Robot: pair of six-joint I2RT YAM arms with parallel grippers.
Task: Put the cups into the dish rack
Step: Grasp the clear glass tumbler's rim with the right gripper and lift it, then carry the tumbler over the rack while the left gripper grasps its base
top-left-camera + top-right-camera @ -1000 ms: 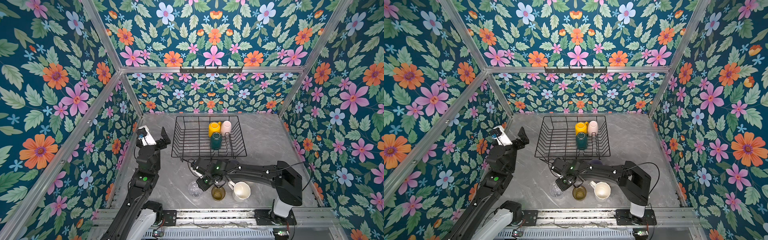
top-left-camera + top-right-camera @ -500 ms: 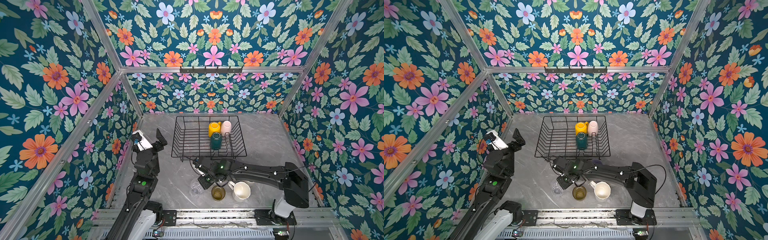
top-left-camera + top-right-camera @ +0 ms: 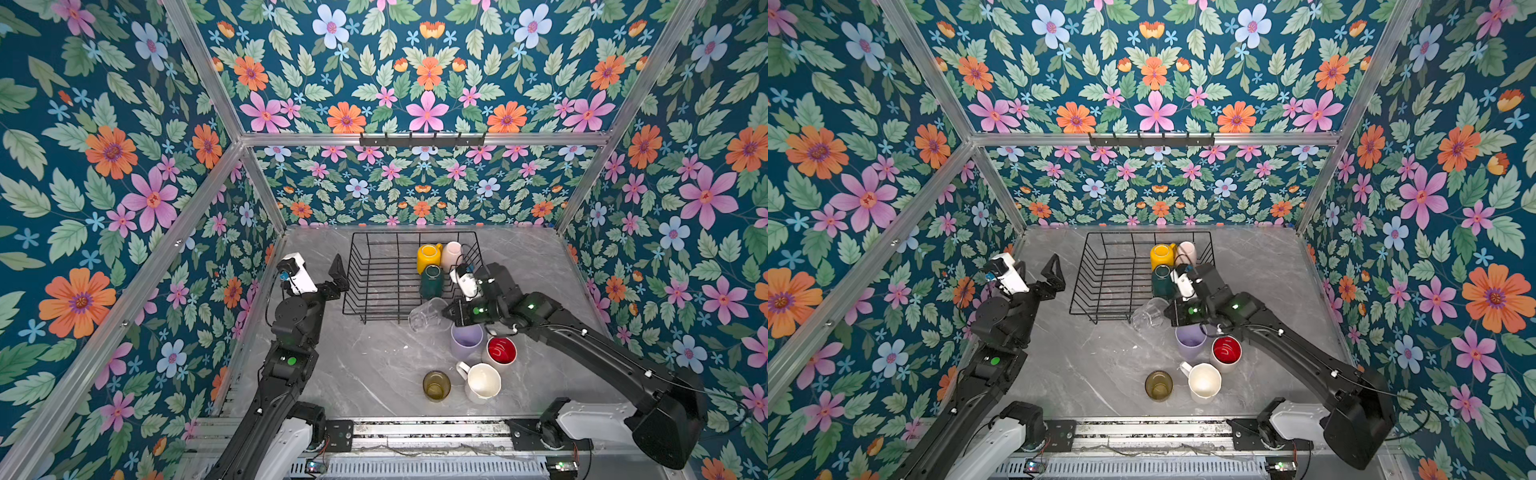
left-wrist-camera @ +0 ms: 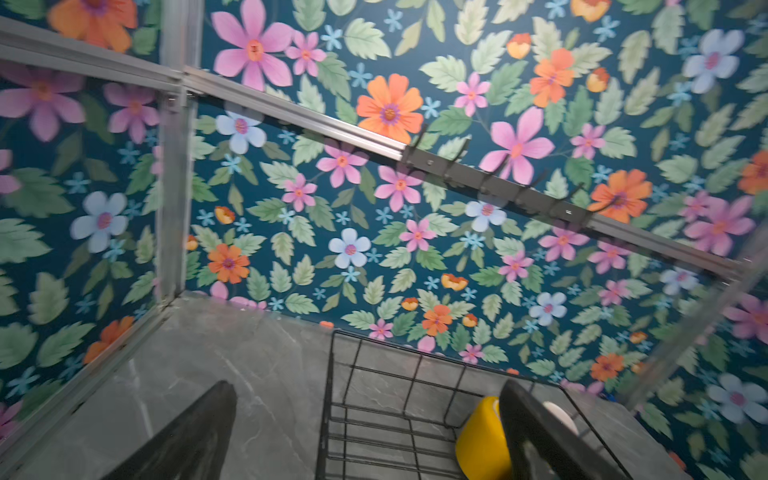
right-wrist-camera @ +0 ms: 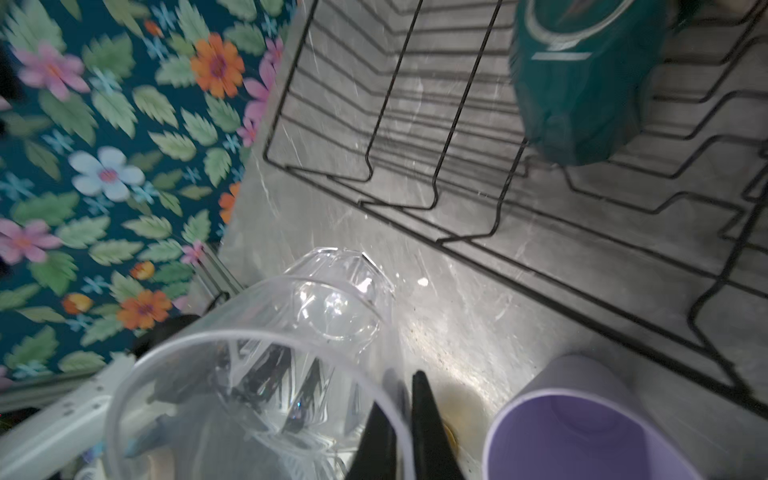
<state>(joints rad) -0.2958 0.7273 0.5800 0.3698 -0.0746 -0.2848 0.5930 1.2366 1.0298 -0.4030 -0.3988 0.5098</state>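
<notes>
The clear faceted drinking glass (image 3: pixel 426 318) hangs tilted well over on its side, mouth toward the arm and base toward the black wire dish rack (image 3: pixel 361 291), just in front of the rack's near rim. It appears to be clear of the grey marble-look tabletop (image 3: pixel 374 365). The right gripper (image 5: pixel 405 399) is clamped together on the glass's wall at the rim, one black finger inside the mouth and one outside, as the right wrist view shows.

Inside the rack, at its far right end, stand a yellow mug (image 3: pixel 429 257), a pale pink cup (image 3: pixel 452 254) and a dark green mug (image 3: pixel 432 280), all upside down. On the table in front wait a lilac tumbler (image 3: pixel 466 343), just under the right wrist, a white mug with a red lining (image 3: pixel 500 351), a plain white mug (image 3: pixel 482 382) and an olive-amber glass (image 3: pixel 436 385).

The left gripper (image 4: pixel 366 386) is raised beside the rack's left end, its fingers wide apart and holding nothing.

The step in hand looks like carrying the fourth cup to the rack. The next move calls for lifting the glass over the near rim, turning it mouth down, and setting it in the free wires beside the green mug without knocking it. A thin rim pinch on smooth glass could slip as it rotates.
</notes>
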